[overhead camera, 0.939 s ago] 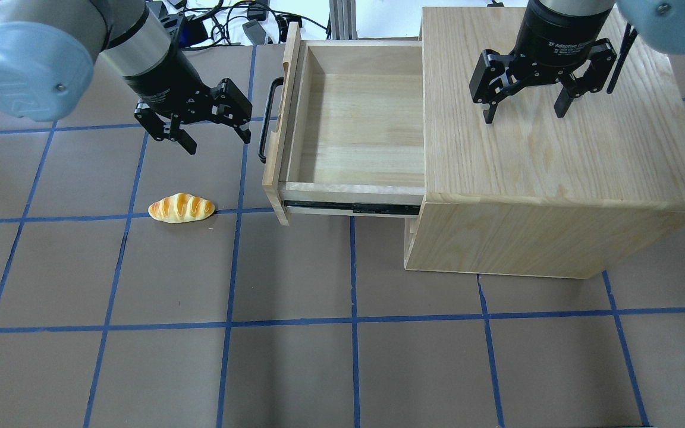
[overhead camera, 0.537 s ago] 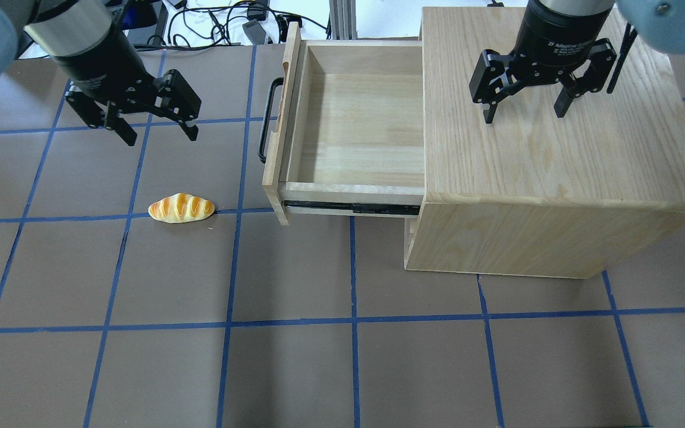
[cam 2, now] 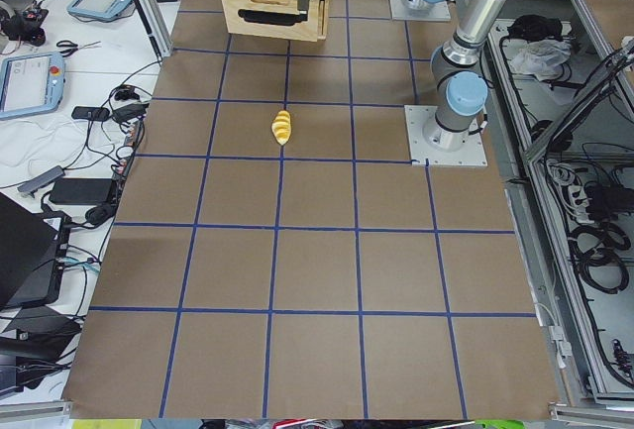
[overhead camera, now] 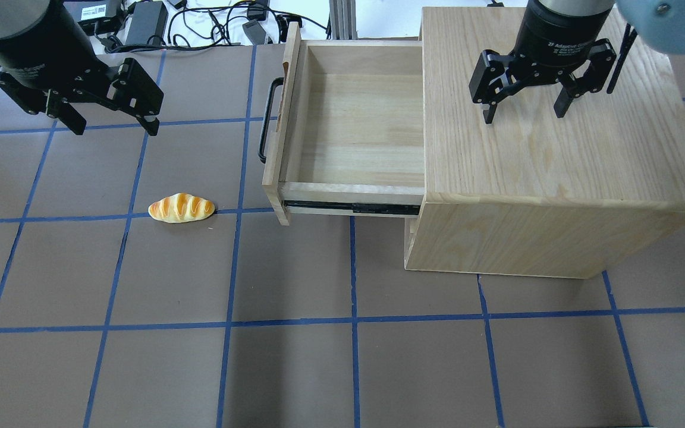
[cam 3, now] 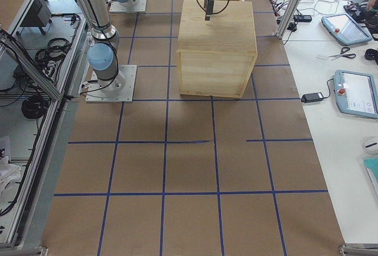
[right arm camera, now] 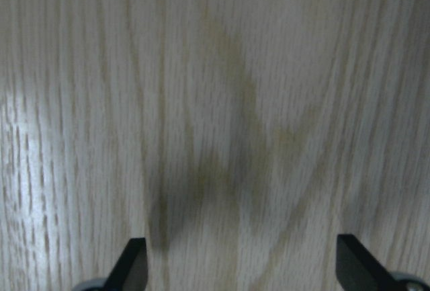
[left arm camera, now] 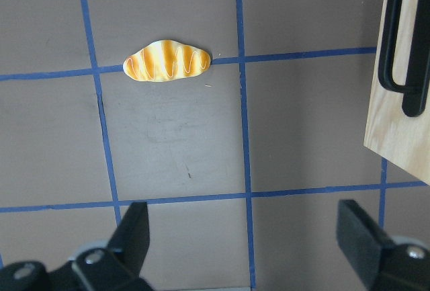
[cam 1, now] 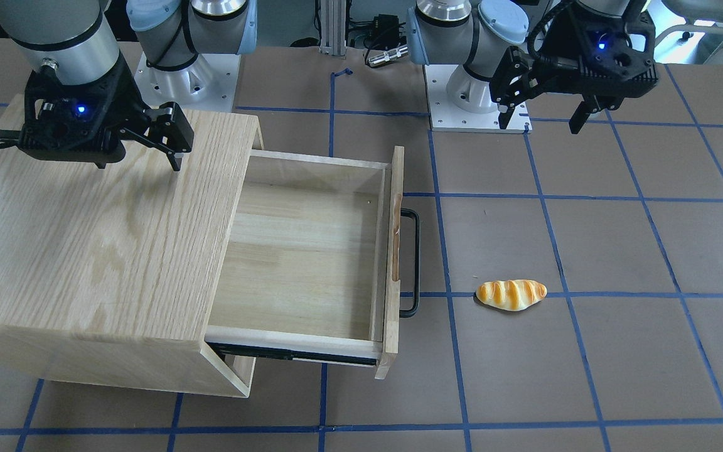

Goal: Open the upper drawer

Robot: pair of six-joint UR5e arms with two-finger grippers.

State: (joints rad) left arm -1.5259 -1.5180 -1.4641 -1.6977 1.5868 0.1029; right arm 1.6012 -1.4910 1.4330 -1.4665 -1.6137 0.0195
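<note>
1. Upper drawer (overhead camera: 354,125) stands pulled well out of the oak-grain cabinet (overhead camera: 556,166), toward the robot's left. Its pale-wood floor shows almost in full from overhead.
2. Black bar handle (overhead camera: 264,119) sits on the drawer's front panel, at the drawer's left end as seen from behind the robot. No claw is on it.
3. A black slide rail (overhead camera: 351,208) shows under the drawer's near side, btwn front panel & cabinet.
4. Left claw (overhead camera: 115,125) hovers over the tabletop (overhead camera: 319,356), left of the handle & well apart from it, toward the far side. Fingers are spread wide, pinching nothing. Its wrist cam looks down on brown surface w/ blue tape lines, w/ the handle at the view's right edge.
5. Right claw (overhead camera: 524,116) hangs over the far part of the cabinet top, fingers spread, nothing btwn them. Its wrist cam shows only wood grain & finger shadows. Can't tell if the tips touch the wood.
6. A bread roll (overhead camera: 181,208) lies on the tabletop across a blue tape line. It is left of the drawer front, nearer than the left claw, & apart from both.
</note>
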